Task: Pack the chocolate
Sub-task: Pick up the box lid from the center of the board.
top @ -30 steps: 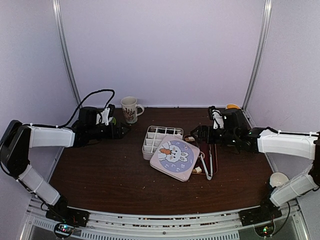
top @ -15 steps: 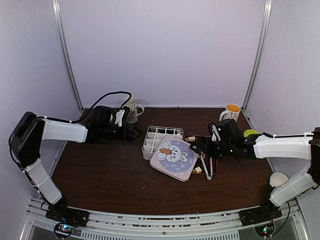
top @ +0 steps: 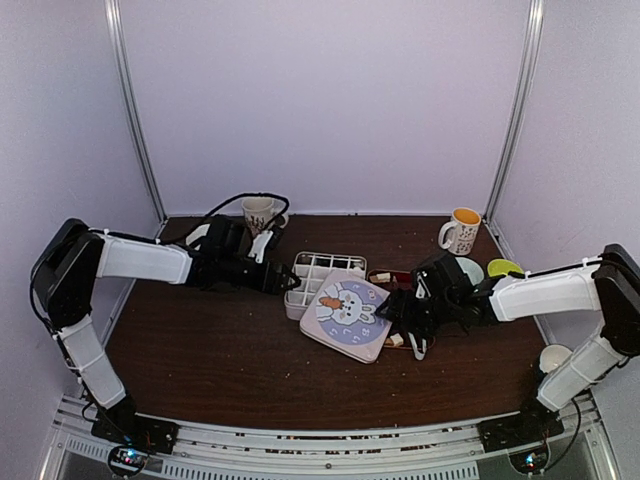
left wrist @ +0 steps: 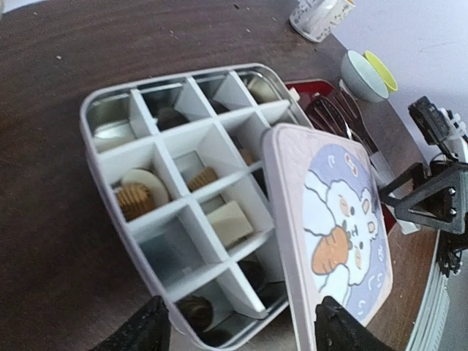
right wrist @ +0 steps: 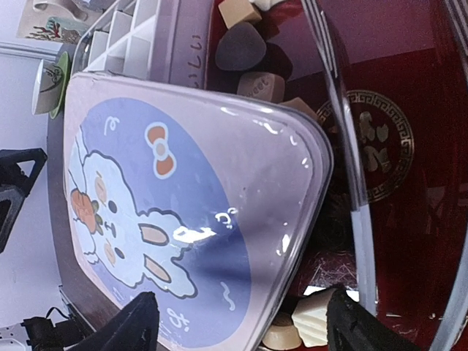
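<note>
A white divided box [top: 310, 272] [left wrist: 102, 110] holds chocolate in several cells: a white cube [left wrist: 228, 222], a tan round [left wrist: 134, 199] and a dark piece [left wrist: 194, 311]. A rabbit-print lid [top: 349, 313] [left wrist: 336, 219] [right wrist: 183, 205] leans on the box's right side. More chocolate lies on the dark red tray [right wrist: 409, 88]: a dark piece [right wrist: 240, 50], a tan one [right wrist: 261, 86] and white ones [right wrist: 314, 322]. My left gripper [top: 285, 281] [left wrist: 241, 333] stands open, straddling the box's near corner. My right gripper [top: 400, 325] [right wrist: 245, 325] is open over the lid's corner.
Metal tongs [top: 415, 335] [right wrist: 351, 183] lie on the tray. A patterned mug [top: 258, 213] stands at the back left, a yellow-lined mug [top: 461, 230] at the back right, small bowls [top: 490, 268] [left wrist: 369, 67] beside it, and a paper cup [top: 556, 358] at the right edge.
Both arms have swung inward, the left to the box's left side, the right to the lid's right corner. Both sets of jaws have narrowed somewhat.
</note>
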`<control>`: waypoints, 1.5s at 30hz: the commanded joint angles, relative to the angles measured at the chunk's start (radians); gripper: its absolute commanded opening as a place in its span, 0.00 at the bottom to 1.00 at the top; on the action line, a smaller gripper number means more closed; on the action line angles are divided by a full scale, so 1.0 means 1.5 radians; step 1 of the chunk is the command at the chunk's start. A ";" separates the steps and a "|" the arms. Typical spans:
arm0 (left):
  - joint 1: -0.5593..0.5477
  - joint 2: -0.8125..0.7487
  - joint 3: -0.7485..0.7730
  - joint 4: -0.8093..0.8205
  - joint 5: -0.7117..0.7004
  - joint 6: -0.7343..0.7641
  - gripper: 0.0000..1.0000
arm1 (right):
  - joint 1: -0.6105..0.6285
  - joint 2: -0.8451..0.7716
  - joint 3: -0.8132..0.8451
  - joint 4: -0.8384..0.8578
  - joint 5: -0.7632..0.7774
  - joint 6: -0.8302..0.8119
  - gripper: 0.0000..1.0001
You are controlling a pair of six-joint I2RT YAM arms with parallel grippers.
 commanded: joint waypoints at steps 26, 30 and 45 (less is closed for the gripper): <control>-0.101 0.089 0.102 -0.074 0.023 -0.099 0.40 | 0.002 0.100 0.042 0.093 -0.059 0.008 0.63; -0.101 0.088 0.105 -0.069 0.039 -0.107 0.37 | -0.001 0.102 0.047 0.106 -0.068 0.006 0.57; -0.094 0.068 0.178 -0.118 0.026 -0.095 0.36 | -0.011 0.085 0.127 0.046 -0.059 -0.062 0.53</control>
